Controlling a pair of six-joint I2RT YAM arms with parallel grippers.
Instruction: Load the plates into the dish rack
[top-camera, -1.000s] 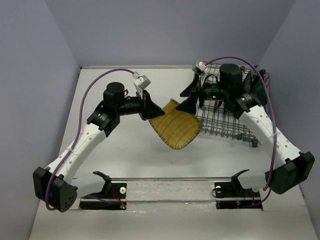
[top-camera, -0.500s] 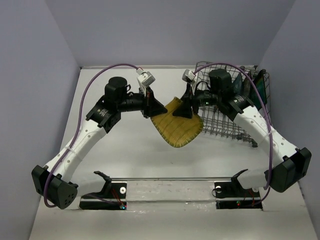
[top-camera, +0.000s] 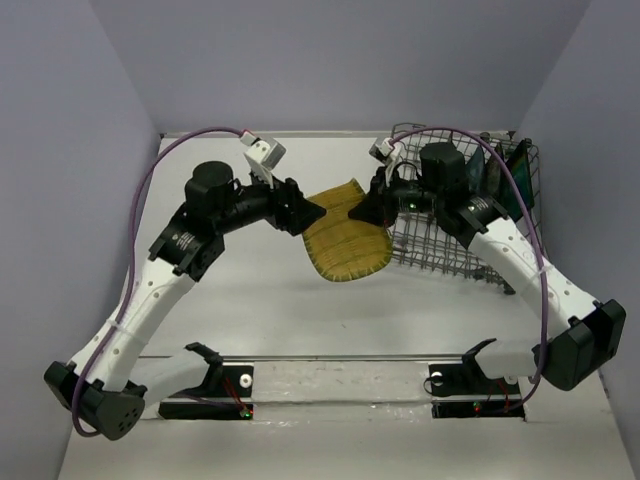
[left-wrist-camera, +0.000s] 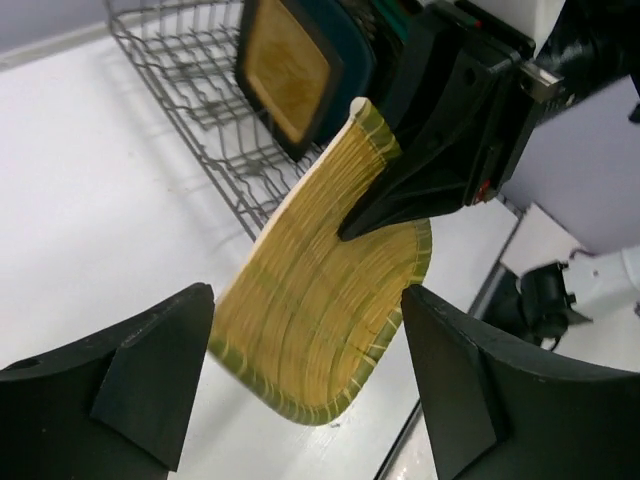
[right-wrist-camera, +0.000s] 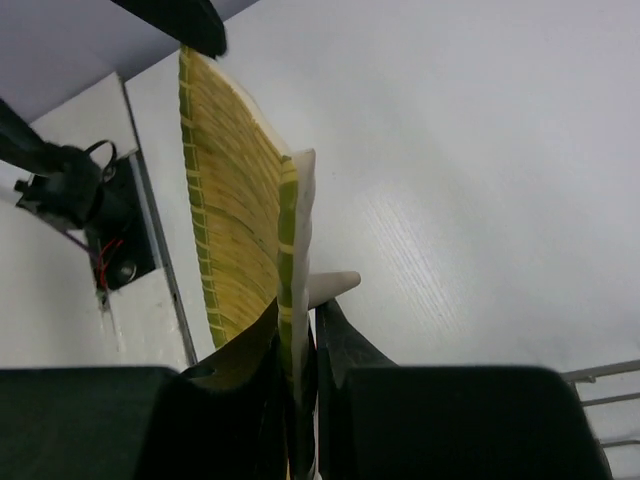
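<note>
The yellow-tan gridded plate (top-camera: 345, 238) hangs tilted above the table between both arms. My right gripper (top-camera: 366, 212) is shut on its right rim; in the right wrist view the rim (right-wrist-camera: 290, 230) stands edge-on, pinched in the gripper (right-wrist-camera: 303, 345). My left gripper (top-camera: 303, 211) is open just left of the plate, touching nothing; its fingers (left-wrist-camera: 160, 360) straddle the plate's lower edge (left-wrist-camera: 320, 300) with gaps on both sides. The dish rack (top-camera: 455, 235) stands at the right, with an amber dark-rimmed plate (left-wrist-camera: 288, 68) and teal plates (top-camera: 500, 175) upright in it.
A metal rail (top-camera: 330, 358) with two black brackets runs along the near edge between the arm bases. Purple cables arch over both arms. Grey walls close in at the back and sides. The rack's wire side (left-wrist-camera: 200, 90) lies just behind the hanging plate.
My right gripper has closed on the plate's right rim. My left gripper has let go of the plate, opened and drawn back a little to the left. The plate has shifted slightly up.
</note>
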